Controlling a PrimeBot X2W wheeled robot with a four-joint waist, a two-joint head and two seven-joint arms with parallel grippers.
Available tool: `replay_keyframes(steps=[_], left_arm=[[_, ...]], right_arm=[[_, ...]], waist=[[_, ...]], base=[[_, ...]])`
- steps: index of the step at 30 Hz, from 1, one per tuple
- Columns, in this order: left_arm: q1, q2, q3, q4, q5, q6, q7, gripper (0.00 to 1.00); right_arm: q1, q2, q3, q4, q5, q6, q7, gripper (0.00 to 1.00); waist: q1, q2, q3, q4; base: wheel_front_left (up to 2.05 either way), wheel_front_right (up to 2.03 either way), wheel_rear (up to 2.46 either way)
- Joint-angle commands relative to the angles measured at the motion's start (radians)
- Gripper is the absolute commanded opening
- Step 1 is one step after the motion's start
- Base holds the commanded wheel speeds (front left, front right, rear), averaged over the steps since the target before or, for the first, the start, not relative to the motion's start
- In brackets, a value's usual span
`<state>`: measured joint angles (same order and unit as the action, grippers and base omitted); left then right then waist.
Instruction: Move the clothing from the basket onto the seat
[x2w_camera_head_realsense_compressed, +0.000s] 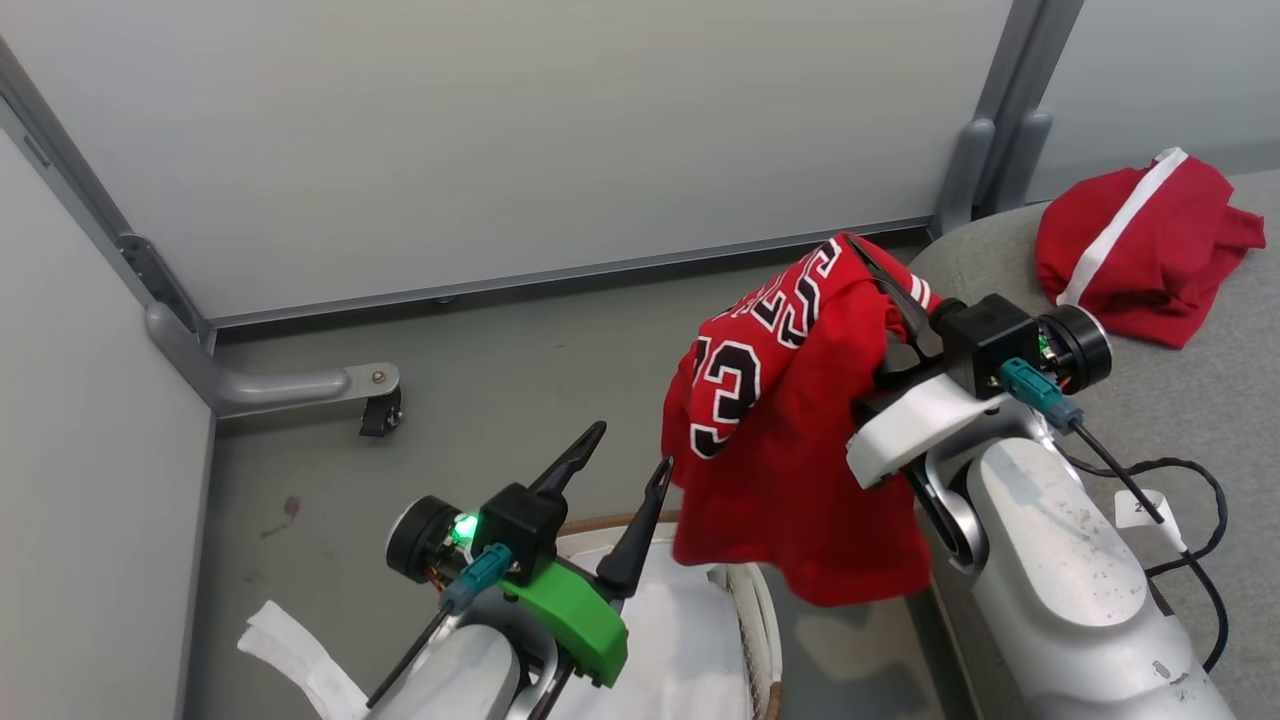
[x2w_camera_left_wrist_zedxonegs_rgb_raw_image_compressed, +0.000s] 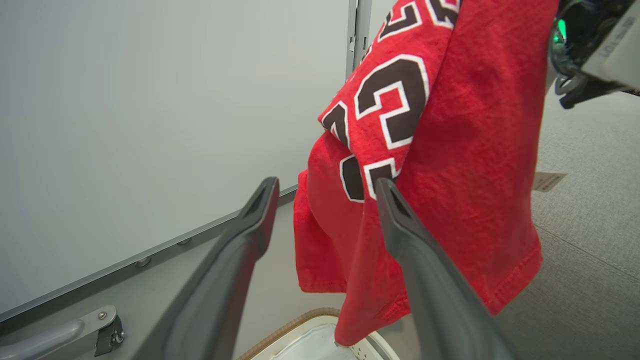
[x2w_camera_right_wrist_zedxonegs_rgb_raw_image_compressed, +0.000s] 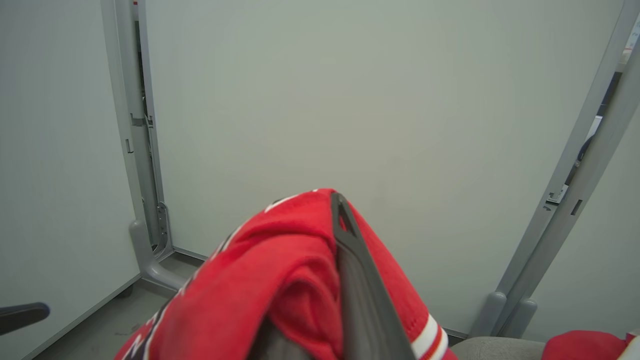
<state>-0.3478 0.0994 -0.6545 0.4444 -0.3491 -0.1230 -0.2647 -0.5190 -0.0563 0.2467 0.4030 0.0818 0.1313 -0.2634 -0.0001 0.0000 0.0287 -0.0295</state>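
The red jersey with black number 23 (x2w_camera_head_realsense_compressed: 790, 450) hangs in the air, draped over my right gripper (x2w_camera_head_realsense_compressed: 868, 262), which is shut on it at the sofa's left edge. One dark finger (x2w_camera_right_wrist_zedxonegs_rgb_raw_image_compressed: 350, 260) shows against the cloth; the other is hidden under it. The jersey (x2w_camera_left_wrist_zedxonegs_rgb_raw_image_compressed: 430, 165) hangs just beyond my left gripper (x2w_camera_left_wrist_zedxonegs_rgb_raw_image_compressed: 325, 192). My left gripper (x2w_camera_head_realsense_compressed: 630, 450) stands open and holds nothing above the white basket (x2w_camera_head_realsense_compressed: 765, 610), whose brown rim and white liner (x2w_camera_head_realsense_compressed: 680, 630) show. The red garment with the white stripe (x2w_camera_head_realsense_compressed: 1140, 250) lies crumpled on the grey seat (x2w_camera_head_realsense_compressed: 1200, 420).
Grey partition panels close off the back and left, with a metal foot and caster (x2w_camera_head_realsense_compressed: 380, 410) on the grey floor (x2w_camera_head_realsense_compressed: 480, 380). A partition post (x2w_camera_head_realsense_compressed: 985, 170) stands behind the seat's corner. A black cable (x2w_camera_head_realsense_compressed: 1190, 500) and a white tag lie on the seat beside my right forearm.
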Motion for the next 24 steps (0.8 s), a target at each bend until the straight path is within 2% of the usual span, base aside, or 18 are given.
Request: replay_keyframes(steps=[1,11,24], left_arm=[[0.02,-0.006,0.013,-0.007,0.015,-0.004,0.001,1.0],[0.052,-0.036,0.058,-0.035,0.041,-0.008,0.001,1.0],[0.008,-0.043,0.044,-0.073,0.056,-0.008,0.001,1.0]], right_arm=[[0.016,-0.007,-0.008,-0.006,-0.005,-0.001,-0.002,0.0],[0.023,-0.028,-0.073,-0.011,-0.029,-0.001,-0.002,0.0],[-0.001,-0.056,-0.155,-0.038,-0.039,-0.001,-0.002,0.0]], waist=[[0.0001,0.0,0.004,-0.002],[0.0001,0.0,0.027,-0.034],[0.0001,0.0,0.114,-0.206]], base=[[0.0,0.0,0.0],[0.0,0.0,0.0],[0.0,0.0,0.0]])
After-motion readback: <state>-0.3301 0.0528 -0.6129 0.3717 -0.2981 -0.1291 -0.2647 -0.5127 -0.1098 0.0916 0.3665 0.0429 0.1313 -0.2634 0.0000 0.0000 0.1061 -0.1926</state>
